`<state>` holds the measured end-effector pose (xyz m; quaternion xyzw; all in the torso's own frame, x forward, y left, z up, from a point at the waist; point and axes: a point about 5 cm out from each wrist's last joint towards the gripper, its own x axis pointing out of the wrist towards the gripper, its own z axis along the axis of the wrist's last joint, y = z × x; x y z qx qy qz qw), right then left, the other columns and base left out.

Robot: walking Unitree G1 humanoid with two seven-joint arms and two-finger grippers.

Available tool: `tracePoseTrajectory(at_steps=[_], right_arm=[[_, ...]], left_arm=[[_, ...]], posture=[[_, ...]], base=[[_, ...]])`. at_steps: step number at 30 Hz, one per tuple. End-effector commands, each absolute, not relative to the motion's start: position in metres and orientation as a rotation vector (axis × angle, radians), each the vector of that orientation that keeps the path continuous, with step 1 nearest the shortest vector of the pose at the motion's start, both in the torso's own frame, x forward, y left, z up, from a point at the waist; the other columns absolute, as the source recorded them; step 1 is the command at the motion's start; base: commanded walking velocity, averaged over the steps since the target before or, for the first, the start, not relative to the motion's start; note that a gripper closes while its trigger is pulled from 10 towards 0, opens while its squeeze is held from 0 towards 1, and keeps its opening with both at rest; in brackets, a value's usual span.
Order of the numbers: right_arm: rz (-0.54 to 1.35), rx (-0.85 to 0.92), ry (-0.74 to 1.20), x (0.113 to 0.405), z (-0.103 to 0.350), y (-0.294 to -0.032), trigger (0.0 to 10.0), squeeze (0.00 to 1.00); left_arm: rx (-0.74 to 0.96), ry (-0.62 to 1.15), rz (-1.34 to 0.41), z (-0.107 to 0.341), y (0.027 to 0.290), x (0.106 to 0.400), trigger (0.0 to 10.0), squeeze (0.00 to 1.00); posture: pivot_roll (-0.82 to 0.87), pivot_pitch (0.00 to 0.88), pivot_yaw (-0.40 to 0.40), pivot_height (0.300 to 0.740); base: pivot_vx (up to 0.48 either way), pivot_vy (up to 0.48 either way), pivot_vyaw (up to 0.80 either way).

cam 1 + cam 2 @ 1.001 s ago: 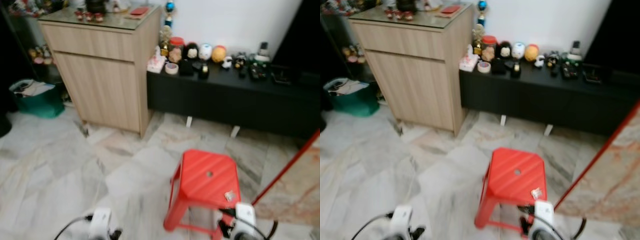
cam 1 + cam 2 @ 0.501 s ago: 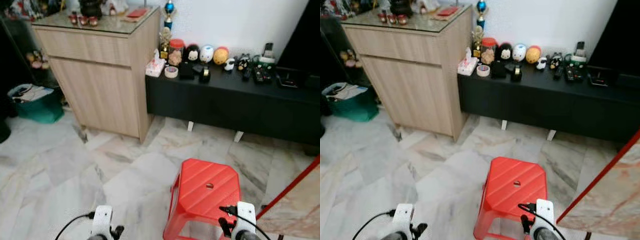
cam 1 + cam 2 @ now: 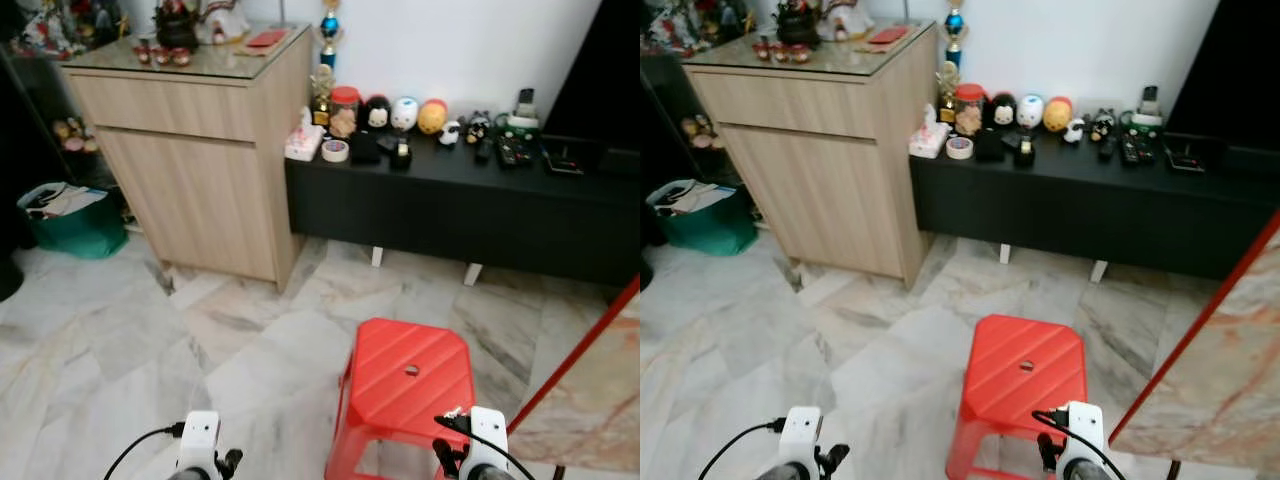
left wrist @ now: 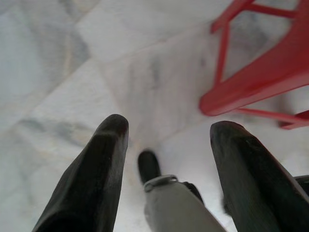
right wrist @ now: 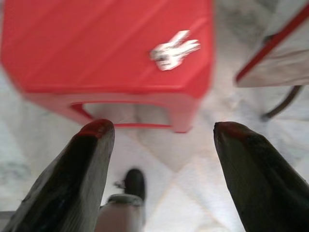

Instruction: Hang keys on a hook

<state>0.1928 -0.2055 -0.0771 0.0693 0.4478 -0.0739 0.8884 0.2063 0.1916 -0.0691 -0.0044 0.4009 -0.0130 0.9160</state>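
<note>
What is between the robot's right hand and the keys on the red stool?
Nothing visible. The keys lie bare on the red stool, near its corner. The right hand hangs open past the stool's edge, with only open air and marble floor between them.

We see a small silvery bunch of keys [image 5: 174, 50] lying flat on the red stool [image 5: 96, 43], near one corner.
</note>
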Motion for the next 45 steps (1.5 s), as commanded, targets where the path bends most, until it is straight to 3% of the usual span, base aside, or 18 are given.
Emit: tracePoseTrajectory(at_steps=[1,10,16,19,25,30,31,33,40,45], right_arm=[[-0.155,0.152,0.929,0.193,-0.077,-0.204,10.0,0.0],[-0.156,0.159,0.903,0.194,-0.076,-0.204,10.0,0.0],[-0.154,0.169,0.829,0.198,-0.073,-0.205,10.0,0.0],[-0.13,0.164,0.744,0.202,-0.067,-0.205,10.0,0.0],[-0.1,0.121,0.621,0.208,-0.059,-0.206,10.0,0.0],[-0.084,0.107,0.6,0.209,-0.057,-0.206,10.0,0.0],[-0.012,0.057,0.317,0.264,-0.01,-0.193,10.0,0.0],[0.026,0.029,0.154,0.286,0.019,-0.184,10.0,0.0],[-0.013,0.047,0.058,0.282,0.029,-0.185,10.0,0.0],[-0.005,0.069,0.116,0.269,0.014,-0.178,10.0,0.0]], left_arm=[[-0.005,0.826,-0.016,-0.069,0.195,0.206,10.0,0.0],[0.002,0.75,0.011,-0.059,0.2,0.219,10.0,0.0],[0.005,0.592,0.031,-0.038,0.205,0.244,10.0,0.0],[-0.001,0.415,0.045,-0.015,0.206,0.264,10.0,0.0],[0.005,0.197,-0.014,0.011,0.194,0.274,10.0,0.0],[0.01,0.142,-0.045,0.018,0.188,0.275,10.0,0.0],[0.019,0.084,-0.08,0.026,0.182,0.274,10.0,0.0],[0.027,0.059,-0.098,0.031,0.179,0.273,10.0,0.0],[0.049,0.017,-0.121,0.039,0.18,0.263,10.0,0.0],[0.034,0.005,-0.083,0.043,0.18,0.259,10.0,0.0]], posture=[[0.04,0.0,-0.019,0.74],[0.03,0.0,-0.019,0.74],[0.02,0.0,-0.018,0.74],[0.02,0.0,-0.026,0.74],[0.02,0.0,-0.022,0.74],[0.01,0.0,-0.019,0.74],[0.01,0.0,-0.019,0.74],[0.01,0.0,-0.02,0.74],[0.01,0.0,-0.019,0.74],[0.02,0.0,-0.028,0.74]], base=[[0.0,-0.337,0.0],[0.0,0.0,0.0],[0.0,0.0,0.0],[0.0,0.0,0.0],[0.0,0.0,0.0],[0.0,0.0,0.0],[0.0,0.0,0.0],[0.0,0.0,0.0],[0.0,0.0,0.0],[0.0,0.0,0.0]])
